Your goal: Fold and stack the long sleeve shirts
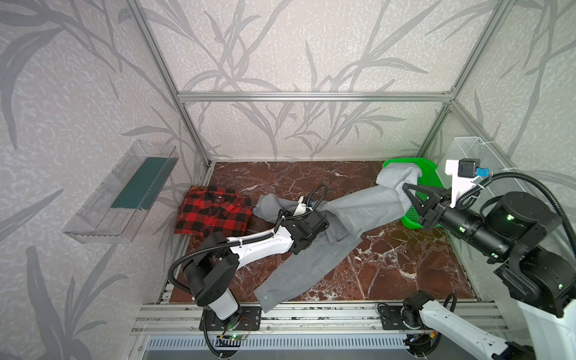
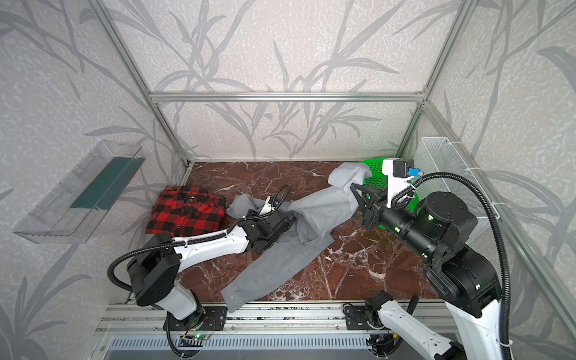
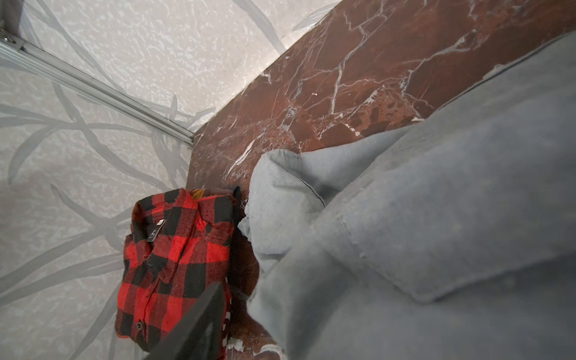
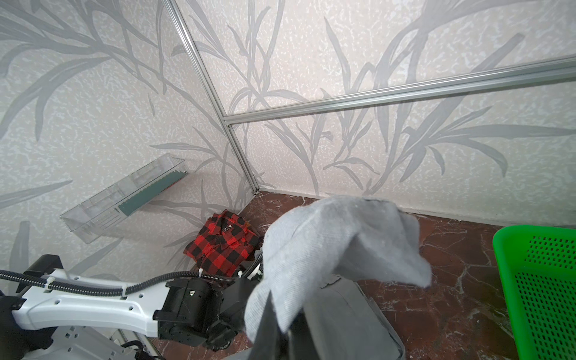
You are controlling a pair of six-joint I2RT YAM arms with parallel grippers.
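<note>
Red-brown marble tabletop (image 1: 389, 268), inside a cell papered with grey leaves. Nearest me, a sleeve of the plain light grey collared shirt (image 1: 311, 268) runs out over the front edge onto the rail. The shirt's body lies crumpled across the middle, where my left gripper (image 1: 282, 218) sits low on the cloth. In both top views the wrist covers it. The wrist view gives me one dark finger (image 3: 199, 314) while grey fabric hides the other, but it is open, not pinching. Beyond it, folded in the far left corner, lies the red-and-black plaid flannel shirt (image 1: 215, 212), just beside the grey one. Far right, my right gripper (image 1: 406, 188) is clamped on the grey shirt's other end, lifted off the table, and the cloth drapes over its tips and masks part of the green perforated plastic basket (image 1: 428, 168)
</note>
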